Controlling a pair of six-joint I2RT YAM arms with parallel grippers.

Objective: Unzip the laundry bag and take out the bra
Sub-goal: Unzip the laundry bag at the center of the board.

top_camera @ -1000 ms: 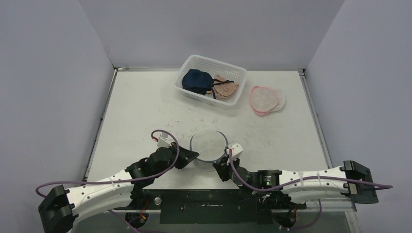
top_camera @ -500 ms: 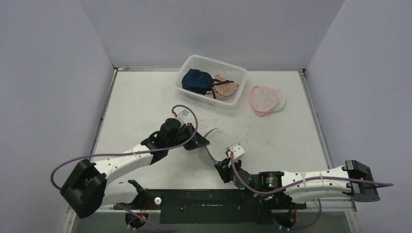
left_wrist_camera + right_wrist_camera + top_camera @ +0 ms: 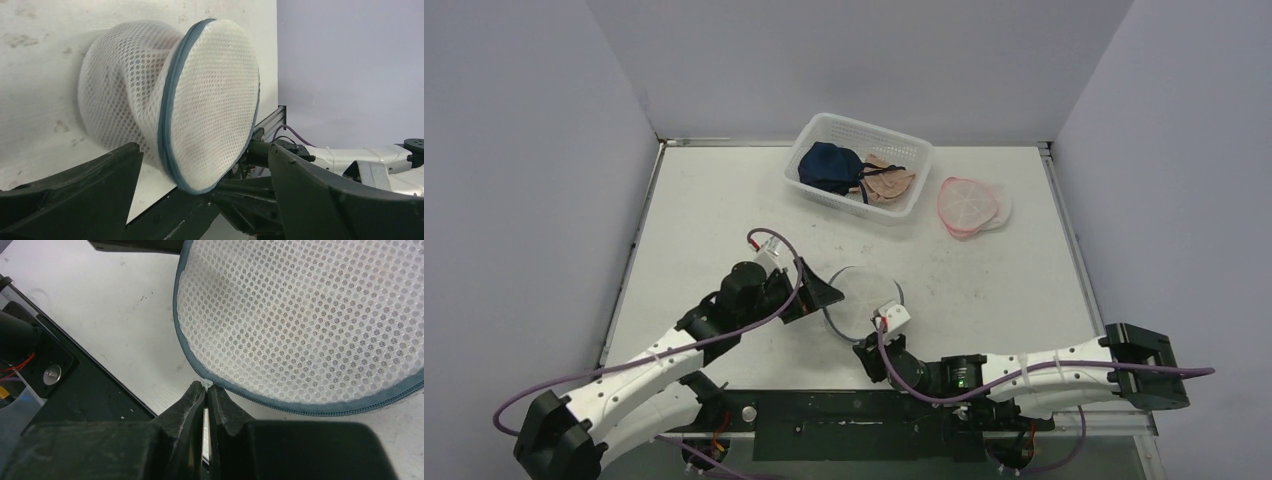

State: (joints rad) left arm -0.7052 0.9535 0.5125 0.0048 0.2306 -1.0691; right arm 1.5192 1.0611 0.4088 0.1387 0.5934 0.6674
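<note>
The task is judged to be at its first step. The bag (image 3: 861,300) sits with its round lid facing up at the near middle of the bench (image 3: 714,220), and its blue-grey zip (image 3: 280,402) is seen shut along every stretch in view. How far it is undone on the hidden side cannot be told. The right tool (image 3: 206,390) is clenched on the small white pull (image 3: 206,384) at the bag's lower rim. The left tool (image 3: 822,295) is released, its jaws spread wide to either side of the bag and apart from it. The bra is not seen outside the bag. A faint warm tint is made out through the mesh, but its shape cannot be told. The unzipping, the opening and the removal are all left to be done.

The bench is white and scuffed with grey marks. At its far side a white basket (image 3: 860,165) of dark and beige garments is placed, with pink-rimmed mesh discs (image 3: 969,205) just beside it. The space is closed in by plain pale walls.
</note>
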